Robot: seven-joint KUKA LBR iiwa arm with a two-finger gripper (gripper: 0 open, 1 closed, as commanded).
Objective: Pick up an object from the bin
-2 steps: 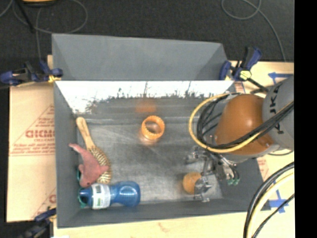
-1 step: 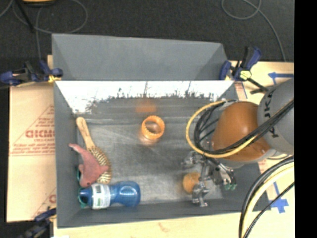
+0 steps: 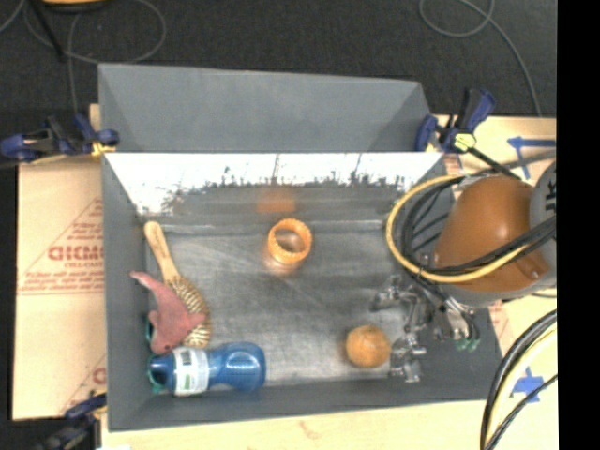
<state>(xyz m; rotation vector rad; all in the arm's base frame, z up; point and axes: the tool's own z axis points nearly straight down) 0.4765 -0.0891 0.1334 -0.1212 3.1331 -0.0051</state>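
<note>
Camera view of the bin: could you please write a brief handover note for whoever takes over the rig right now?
End effector: low at the right side of the bin, close beside the brownish-orange ball. I cannot tell whether they touch.
Other things: orange ring mid-bin towards the back; wooden brush, pink toy and blue bottle at the left.
Done: nothing lifted; all things lie on the floor.
Left: grasp one thing, probably the ball, and lift it out.

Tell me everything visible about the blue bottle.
The bottle lies on its side in the lower-left corner of the bin, cap pointing left. It looks like glossy blue plastic, with a white label band near the cap. A pink toy seems to rest against its cap end.
</note>
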